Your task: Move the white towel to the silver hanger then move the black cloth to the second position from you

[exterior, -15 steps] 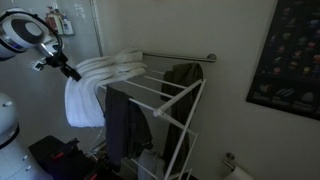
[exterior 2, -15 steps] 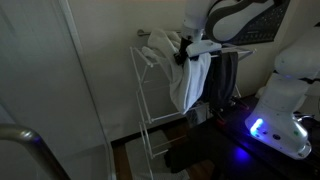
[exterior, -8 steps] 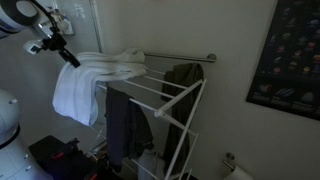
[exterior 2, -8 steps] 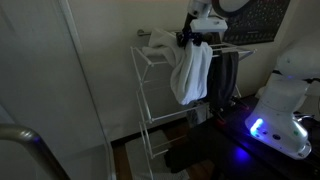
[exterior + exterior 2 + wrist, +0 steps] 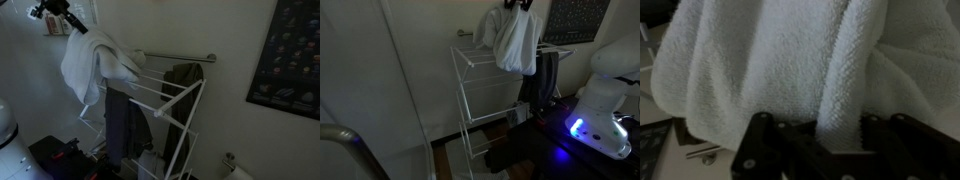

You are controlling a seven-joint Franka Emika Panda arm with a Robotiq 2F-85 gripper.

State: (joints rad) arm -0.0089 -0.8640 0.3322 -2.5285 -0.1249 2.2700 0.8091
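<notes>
Pale wall [image 5: 225,30]; bunched white terry towel [image 5: 90,62] hangs pinched in the tool [image 5: 73,26], ten o'clock from slim chrome bar [image 5: 180,57].

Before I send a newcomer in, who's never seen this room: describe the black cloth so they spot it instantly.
Find the white wire rack below the silver hanger on the wall. Two dark cloths hang there: the black cloth is the long grey-black one under the raised white towel, not the olive-brown cloth just beneath that hanger.
</notes>
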